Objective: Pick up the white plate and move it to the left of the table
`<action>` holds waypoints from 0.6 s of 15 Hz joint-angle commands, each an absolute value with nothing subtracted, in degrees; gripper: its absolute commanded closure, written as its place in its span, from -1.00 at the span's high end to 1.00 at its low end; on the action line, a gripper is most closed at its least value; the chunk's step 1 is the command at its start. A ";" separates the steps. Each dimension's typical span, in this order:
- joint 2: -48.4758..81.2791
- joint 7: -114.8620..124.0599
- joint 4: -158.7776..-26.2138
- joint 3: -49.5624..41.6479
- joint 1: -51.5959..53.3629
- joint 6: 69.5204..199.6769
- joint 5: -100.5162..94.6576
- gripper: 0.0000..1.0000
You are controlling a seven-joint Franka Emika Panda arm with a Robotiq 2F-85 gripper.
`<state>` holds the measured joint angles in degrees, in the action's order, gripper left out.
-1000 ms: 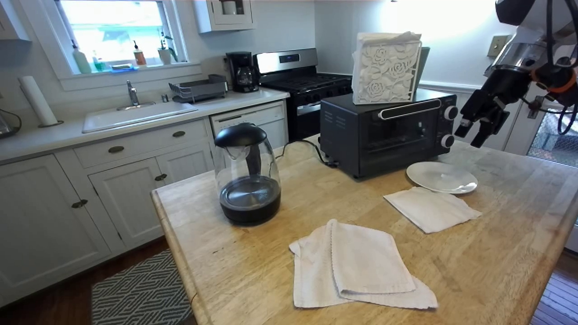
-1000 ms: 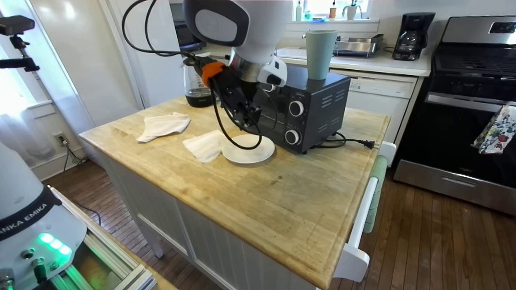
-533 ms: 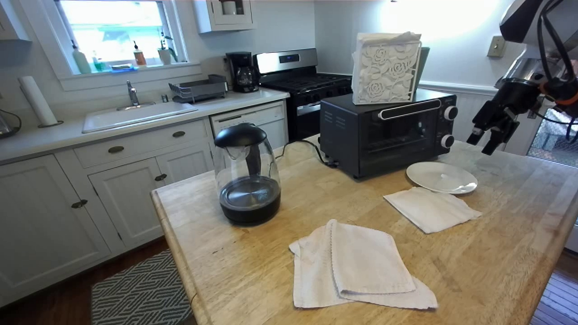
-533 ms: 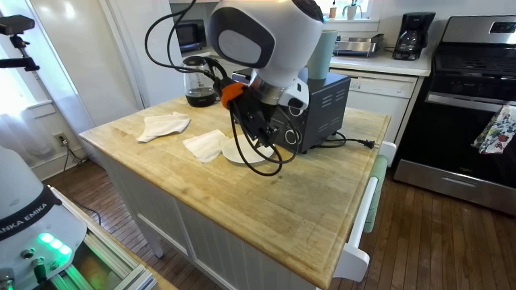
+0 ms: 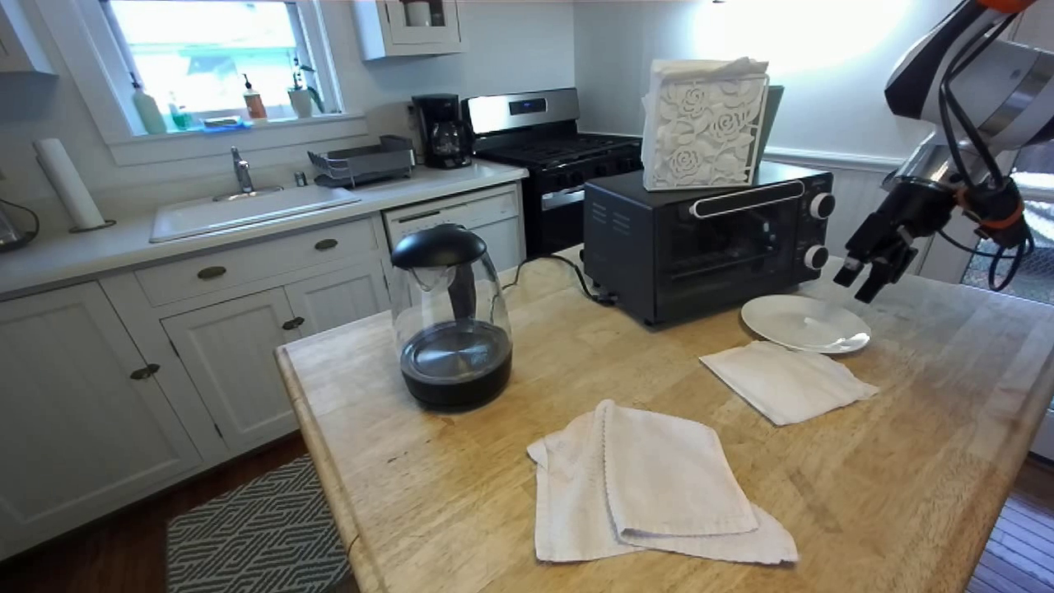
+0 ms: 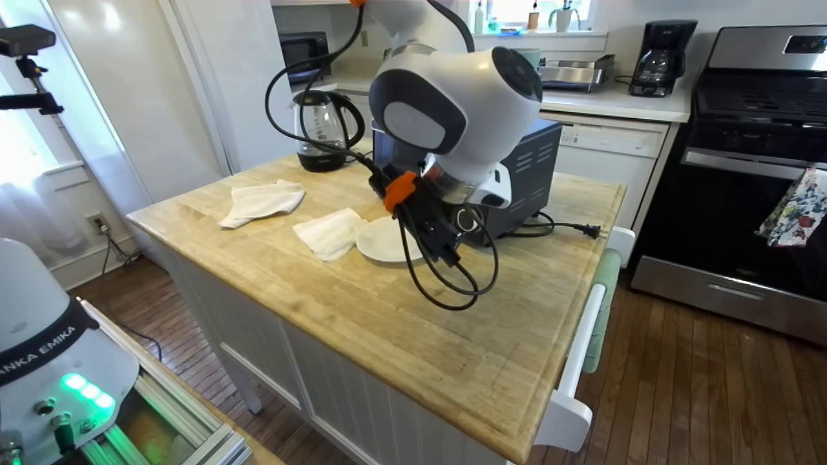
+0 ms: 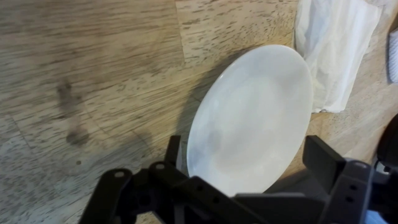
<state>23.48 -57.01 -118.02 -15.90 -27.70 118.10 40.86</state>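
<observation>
The round white plate (image 5: 805, 324) lies flat on the wooden table (image 5: 914, 461), in front of the toaster oven. It also shows in an exterior view (image 6: 386, 240), partly behind the arm, and large in the wrist view (image 7: 252, 115). My gripper (image 5: 856, 282) is open and empty, above the table beside the plate's far edge. In the wrist view the fingertips of my gripper (image 7: 245, 149) stand wide apart, with the plate's near end between them in the picture; no contact shows. In an exterior view the fingertips are hidden behind the arm and cables.
A black toaster oven (image 5: 708, 247) stands close behind the plate, with a white napkin holder (image 5: 704, 132) on top. A folded napkin (image 5: 786, 383) lies against the plate; another napkin (image 5: 650, 486) lies farther off. A glass kettle (image 5: 457, 387) stands near one edge. Arm cables (image 6: 452, 305) hang low.
My gripper has come down closer to the table. In an exterior view the arm has moved right and lower, past the plate's middle. The plate and napkins have not moved.
</observation>
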 commanded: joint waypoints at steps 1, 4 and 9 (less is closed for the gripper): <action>28.58 -60.54 -112.97 -13.61 -30.52 116.73 44.38 1.00; 31.07 -61.03 -110.79 -12.56 -31.65 115.48 45.76 1.00; 34.20 -59.74 -107.84 -11.74 -32.38 112.25 45.64 1.00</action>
<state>31.32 -59.43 -111.31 -12.82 -30.90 115.40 44.66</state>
